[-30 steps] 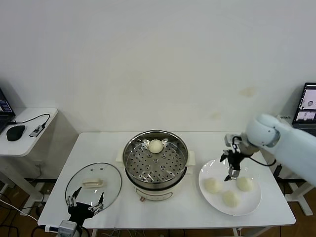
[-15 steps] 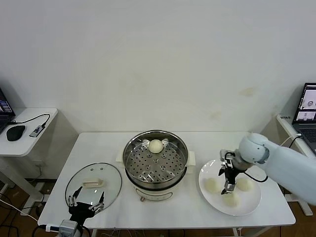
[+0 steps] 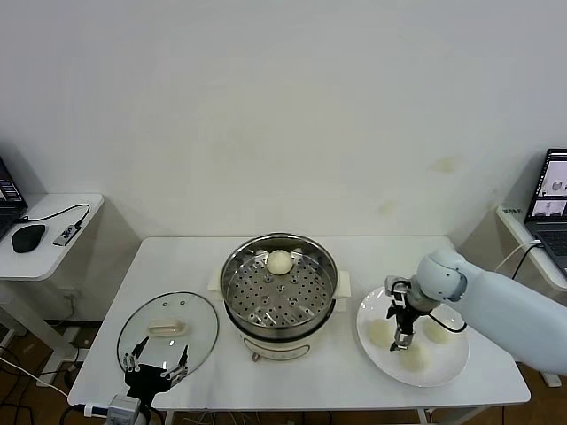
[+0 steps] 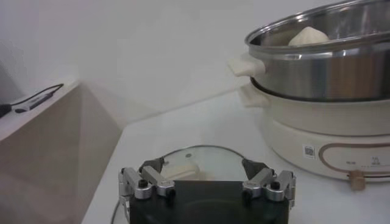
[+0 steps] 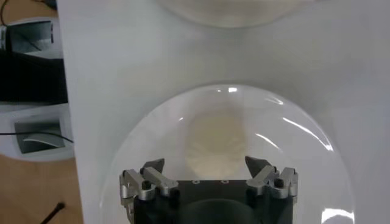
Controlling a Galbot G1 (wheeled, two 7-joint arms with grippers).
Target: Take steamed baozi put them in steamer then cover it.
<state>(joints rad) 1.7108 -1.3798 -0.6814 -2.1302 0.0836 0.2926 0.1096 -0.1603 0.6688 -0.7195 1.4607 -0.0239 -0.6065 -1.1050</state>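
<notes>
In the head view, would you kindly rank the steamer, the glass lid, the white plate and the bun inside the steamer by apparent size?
1. steamer
2. white plate and glass lid: too alike to rank
3. bun inside the steamer

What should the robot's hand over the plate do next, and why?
Probably lower the right gripper straight down and close on the bun lined up between its open fingers. That gripper hangs over the plate holding nothing. Three buns lie on the plate, and only one bun sits in the steamer. The left gripper waits over the glass lid.
</notes>
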